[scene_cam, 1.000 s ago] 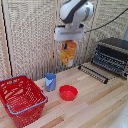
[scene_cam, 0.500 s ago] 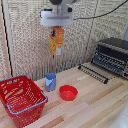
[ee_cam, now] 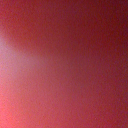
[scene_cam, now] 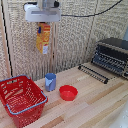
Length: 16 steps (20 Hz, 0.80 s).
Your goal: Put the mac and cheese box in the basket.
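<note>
The gripping tool (scene_cam: 43, 23) hangs high in the exterior view, toward 11 o'clock of the scene, its fingers pinched on the top of the mac and cheese carton (scene_cam: 43, 39), which dangles upright below it in open air, well clear of the table (scene_cam: 95, 107). The container (scene_cam: 21, 99) sits far beneath, at about 7 o'clock from the carton, close to the table's front edge; nothing can be made out inside it beyond its own lattice. A blue cup (scene_cam: 50, 82) stands just beside the basket's rim at 2 o'clock from it, and a red bowl (scene_cam: 68, 92) lies near the cup. A toaster oven (scene_cam: 112, 56) occupies the 3 o'clock side, with a dark rack (scene_cam: 93, 73) before it. The wrist view is a plain reddish blur.
</note>
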Motion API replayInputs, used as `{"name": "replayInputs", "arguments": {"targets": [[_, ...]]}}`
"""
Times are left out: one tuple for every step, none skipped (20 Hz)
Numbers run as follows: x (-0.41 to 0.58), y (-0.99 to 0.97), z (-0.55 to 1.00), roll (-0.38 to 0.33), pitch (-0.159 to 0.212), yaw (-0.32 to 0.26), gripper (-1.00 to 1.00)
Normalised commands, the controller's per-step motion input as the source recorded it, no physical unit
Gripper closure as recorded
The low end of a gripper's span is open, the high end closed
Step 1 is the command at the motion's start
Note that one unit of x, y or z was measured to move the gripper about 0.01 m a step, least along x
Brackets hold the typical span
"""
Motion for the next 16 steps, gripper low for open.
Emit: {"name": "replayInputs", "arguments": {"targets": [[-0.023, 1.0, 0.0, -0.002, 0.004, 0.0, 1.0], [-0.034, 1.0, 0.0, -0.001, 0.011, 0.0, 1.0], [-0.046, 1.0, 0.0, -0.001, 0.016, 0.0, 1.0], [-0.057, 1.0, 0.0, 0.0, 0.021, 0.0, 1.0], [-0.063, 1.0, 0.0, 0.0, 0.032, 0.0, 1.0], [-0.063, 1.0, 0.0, 0.0, 0.044, 0.0, 1.0], [-0.069, 1.0, 0.0, 0.0, 0.052, 0.0, 1.0], [-0.08, 1.0, 0.0, 0.0, 0.066, 0.0, 1.0], [-0.08, 1.0, 0.0, 0.0, 0.074, 0.0, 1.0], [-0.086, 1.0, 0.0, 0.0, 0.077, 0.0, 1.0], [-0.089, 1.0, 0.0, 0.0, 0.079, 0.0, 1.0], [-0.091, 1.0, 0.0, 0.0, 0.08, 0.0, 1.0], [-0.106, 0.99, 0.0, -0.006, 0.078, 0.0, 1.0], [-0.134, 0.95, -0.06, -0.02, 0.076, 0.0, 1.0], [-0.16, 0.91, -0.2, -0.051, 0.064, 0.002, 1.0], [-0.223, 0.78, -0.33, -0.078, 0.056, 0.027, 1.0]]}}
